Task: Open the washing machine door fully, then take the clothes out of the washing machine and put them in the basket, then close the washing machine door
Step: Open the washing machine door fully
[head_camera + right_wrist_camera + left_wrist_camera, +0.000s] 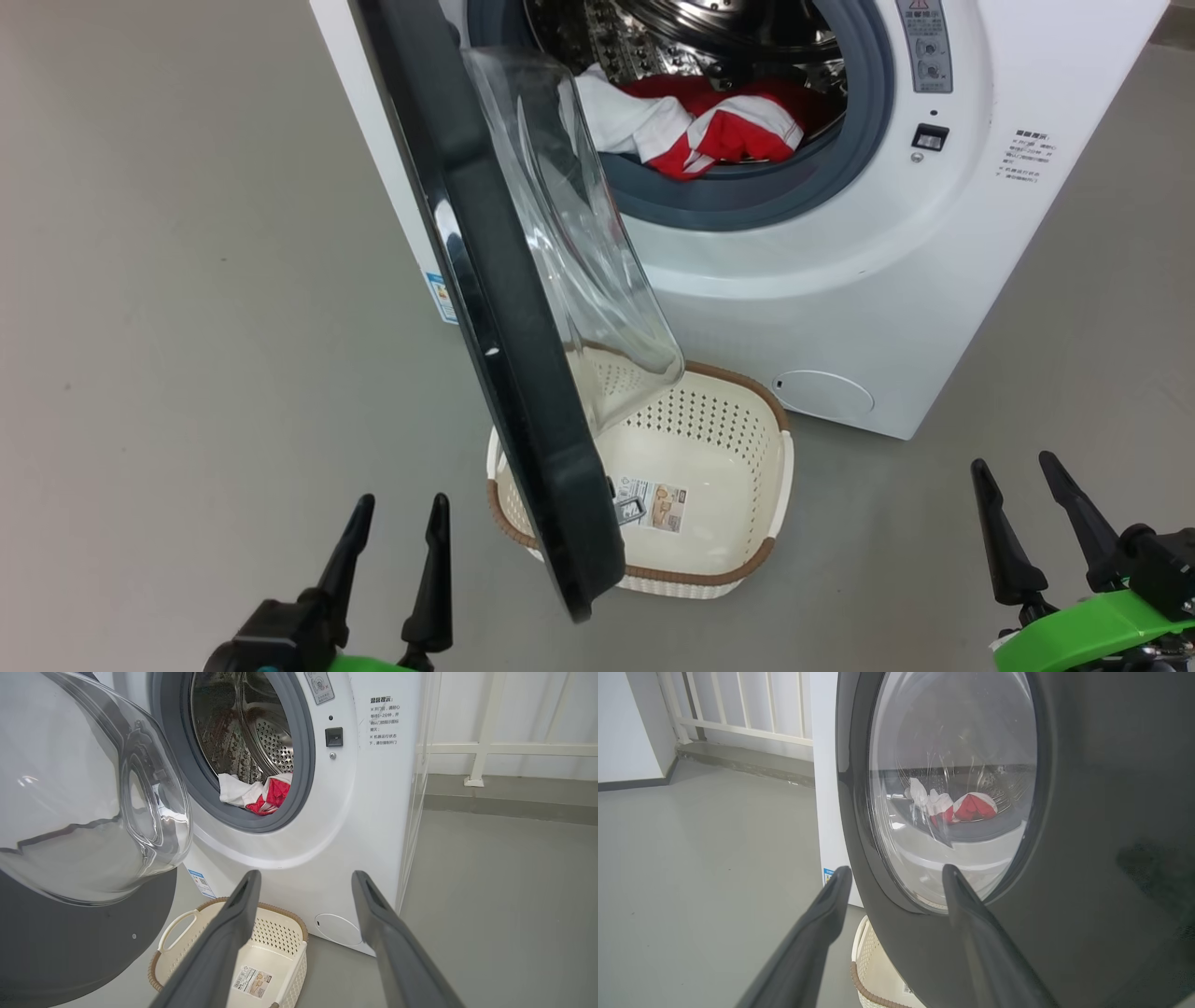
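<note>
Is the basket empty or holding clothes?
Empty: the basket holds just its paper label; the clothes lie in the drum.

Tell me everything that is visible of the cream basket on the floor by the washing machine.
The basket is a small cream rectangular tub, plastic by its look, with perforated walls, a brown woven-look rim and a white handle. It stands upright on the grey floor, close before the washing machine. It is empty but for a paper label on its bottom. The open door hangs over its left part.
</note>
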